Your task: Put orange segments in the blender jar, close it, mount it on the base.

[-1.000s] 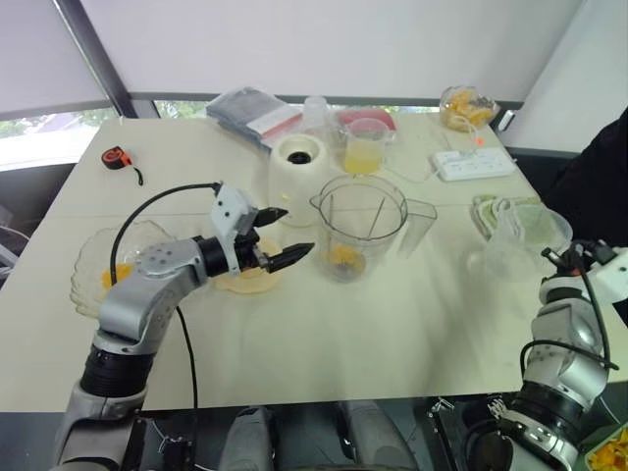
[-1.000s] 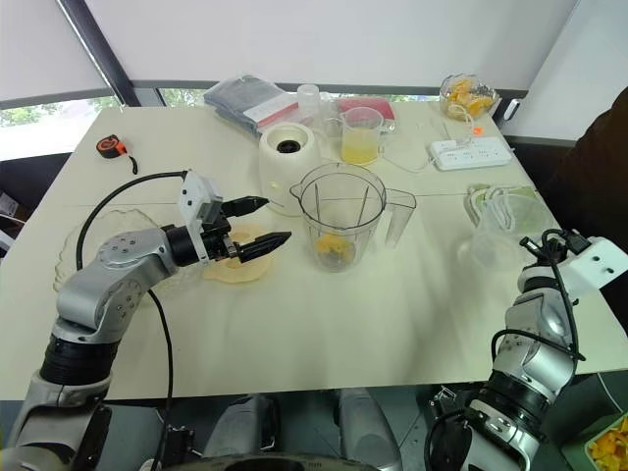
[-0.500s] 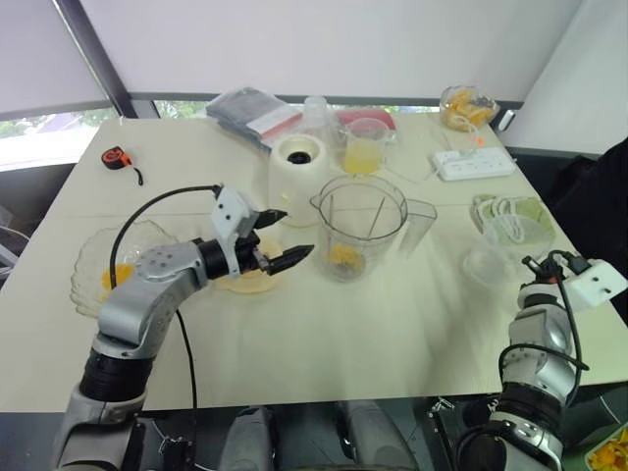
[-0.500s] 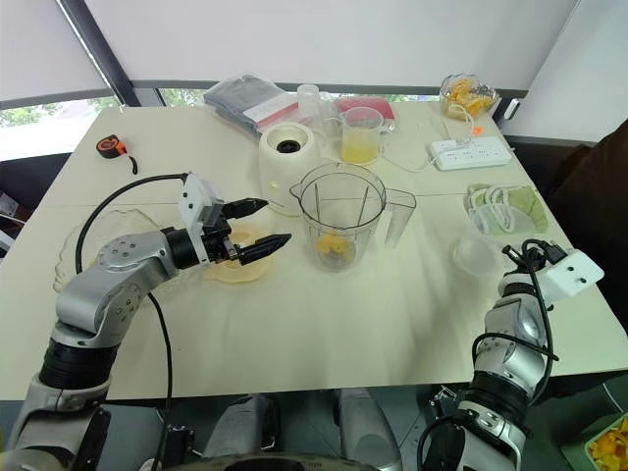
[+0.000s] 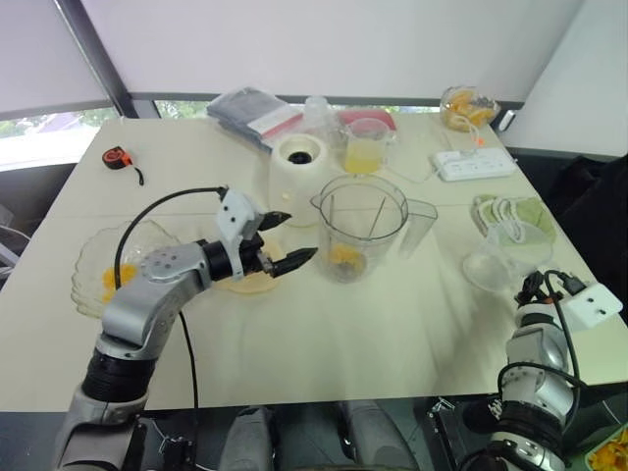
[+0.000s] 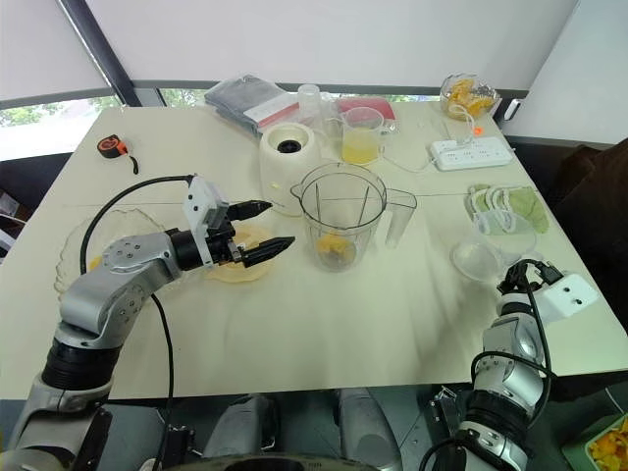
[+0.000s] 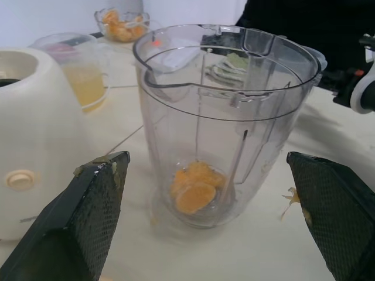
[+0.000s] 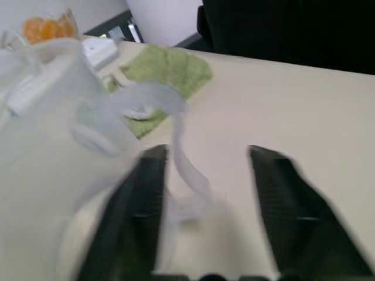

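Observation:
The clear blender jar (image 5: 365,231) stands upright mid-table with a few orange segments (image 7: 194,186) at its bottom. Behind it to the left sits the cream-white base (image 5: 299,167). My left gripper (image 5: 298,234) is open and level, pointing at the jar from its left, high above a flat cream-yellow lid disc (image 5: 245,283). More orange segments (image 5: 110,280) lie in the ruffled glass bowl (image 5: 93,255) at the left. My right gripper (image 8: 208,153) is open at the table's right edge, its fingers standing apart on either side of the handle of a clear plastic cup (image 5: 505,257).
A cup of yellow liquid (image 5: 363,147) and packets (image 5: 253,113) stand behind the base. A power strip (image 5: 474,164), a bowl of orange pieces (image 5: 466,106) and a green cloth with a cable (image 5: 510,211) occupy the right. A tape measure (image 5: 118,157) lies far left.
My right arm has sunk, bringing the clear cup down onto the table, and its fingers have parted. The left arm has kept still.

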Robot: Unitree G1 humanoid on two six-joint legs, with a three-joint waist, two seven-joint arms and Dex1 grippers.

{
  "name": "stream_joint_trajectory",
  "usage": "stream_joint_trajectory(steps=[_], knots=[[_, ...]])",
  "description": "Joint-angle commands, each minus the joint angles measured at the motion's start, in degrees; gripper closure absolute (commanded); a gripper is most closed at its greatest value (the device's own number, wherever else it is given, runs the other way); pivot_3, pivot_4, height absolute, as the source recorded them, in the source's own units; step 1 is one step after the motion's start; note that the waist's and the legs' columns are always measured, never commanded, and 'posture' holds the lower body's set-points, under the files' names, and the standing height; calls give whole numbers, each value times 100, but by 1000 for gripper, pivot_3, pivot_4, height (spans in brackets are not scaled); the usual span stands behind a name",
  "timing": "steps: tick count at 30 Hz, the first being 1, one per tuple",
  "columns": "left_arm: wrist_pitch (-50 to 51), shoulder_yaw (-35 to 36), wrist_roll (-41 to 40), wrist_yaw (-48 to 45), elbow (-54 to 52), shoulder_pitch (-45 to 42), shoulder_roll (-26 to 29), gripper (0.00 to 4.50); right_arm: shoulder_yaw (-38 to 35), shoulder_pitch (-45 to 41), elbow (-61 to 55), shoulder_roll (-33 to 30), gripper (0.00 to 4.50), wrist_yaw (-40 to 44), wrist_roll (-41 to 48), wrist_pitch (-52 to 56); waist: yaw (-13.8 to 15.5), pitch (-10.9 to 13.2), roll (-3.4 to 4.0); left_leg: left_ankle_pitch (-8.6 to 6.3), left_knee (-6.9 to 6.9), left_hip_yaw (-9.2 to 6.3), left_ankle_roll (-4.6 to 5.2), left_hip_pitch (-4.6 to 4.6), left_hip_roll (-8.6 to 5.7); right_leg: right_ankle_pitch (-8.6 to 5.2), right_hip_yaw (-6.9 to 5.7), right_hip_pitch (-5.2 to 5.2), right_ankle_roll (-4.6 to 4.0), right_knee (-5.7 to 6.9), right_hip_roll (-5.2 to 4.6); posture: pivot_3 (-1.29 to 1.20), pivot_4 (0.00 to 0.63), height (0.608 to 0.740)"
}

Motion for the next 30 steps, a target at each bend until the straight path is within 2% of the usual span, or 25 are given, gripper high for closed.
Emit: stream_joint_trajectory(steps=[1, 9, 16, 19, 22, 26, 30], knots=[[-111, 13, 18, -23, -83, -71, 2, 22, 50, 37, -325, -77, 13, -25, 106, 29, -10, 0, 0, 0, 0, 0, 0, 1, 0, 0, 0, 0, 0, 0, 0, 0, 150, 740], [-142, 2, 44, -42, -49, -73, -9, 22, 187, 694, -1313, -29, 13, -95, 208, 403, 1, 0, 1, 0, -1, -1, 0, 0, 0, -1, -1, -1, 2, 0, 1, 0, 150, 740], [-122, 77, 47, -173, 49, -144, 130, 22, 482, 1920, -3193, 173, 13, -171, 438, 1090, 17, 0, 3, 0, -1, -5, 0, 0, 2, -3, -2, -2, -1, -1, 0, 0, 150, 740], [333, 267, -130, -270, 140, -468, 453, 22, 1112, 2559, -4063, 150, 13, 215, 501, 1407, -1, 0, 3, 0, -2, -12, 0, 0, 5, -10, -2, -4, 4, -1, 0, 0, 150, 740], [668, 414, -239, -543, 280, -911, 969, 22, 1676, 2780, -4546, 92, 13, 441, 474, 1602, -21, 4, 2, 0, -2, -15, 0, 1, 9, -16, -1, -8, 13, -3, 0, 0, 150, 740], [569, 251, -8, -1482, 864, -1540, 1985, 22, 2289, 2650, -4953, -104, 13, 823, 586, 1863, -33, 8, 4, -1, -4, -15, -1, 0, 9, -15, -2, -14, 9, -8, -1, 0, 150, 740], [66, -230, 394, -2680, 1828, -2180, 2642, 22, 2590, 2647, -5408, -552, 13, 1468, 1023, 2121, 20, 9, 4, -1, -34, -8, -1, -7, 5, -15, -6, -15, 1, -43, -2, 0, 150, 740]])
